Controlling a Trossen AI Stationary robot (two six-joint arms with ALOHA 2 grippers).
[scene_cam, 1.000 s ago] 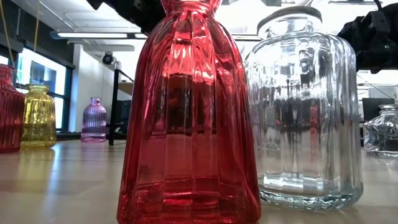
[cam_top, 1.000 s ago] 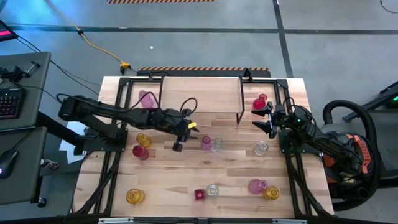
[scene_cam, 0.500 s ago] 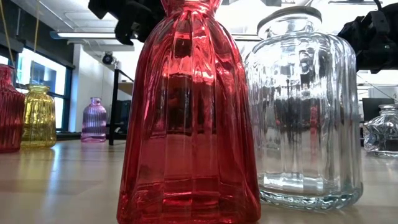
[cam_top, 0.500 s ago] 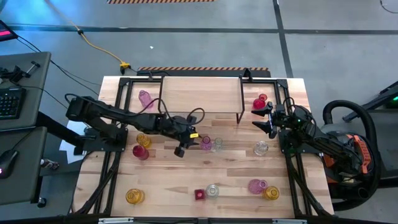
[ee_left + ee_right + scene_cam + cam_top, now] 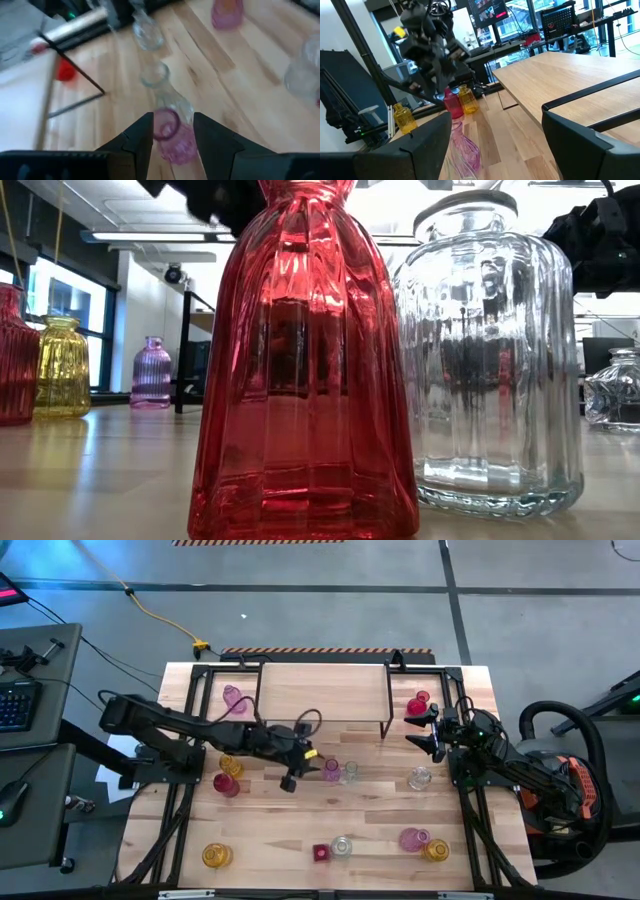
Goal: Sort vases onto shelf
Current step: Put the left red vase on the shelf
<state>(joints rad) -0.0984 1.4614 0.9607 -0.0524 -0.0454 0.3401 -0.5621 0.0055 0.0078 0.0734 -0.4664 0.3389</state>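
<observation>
**Pink vase lined up for pick**

Pink ribbed glass vase (image 5: 170, 135) stands on the tabletop just in front of the wood-topped black-legged shelf (image 5: 320, 695), touching a clear glass bottle (image 5: 160, 82). Left gripper (image 5: 172, 132) hovers part open, fingers above and short of the vase, not clamped. Descend to the vase and close on the neck only; avoid nudging the clear one. Right gripper (image 5: 428, 730) waits wide open beside the shelf.

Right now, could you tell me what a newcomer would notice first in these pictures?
Probably the left gripper at mid-table, fingers part open just short of a pink vase that stands beside a clear vase. Next, the shelf at the far edge, a red vase by its right leg, near the open right gripper.
</observation>
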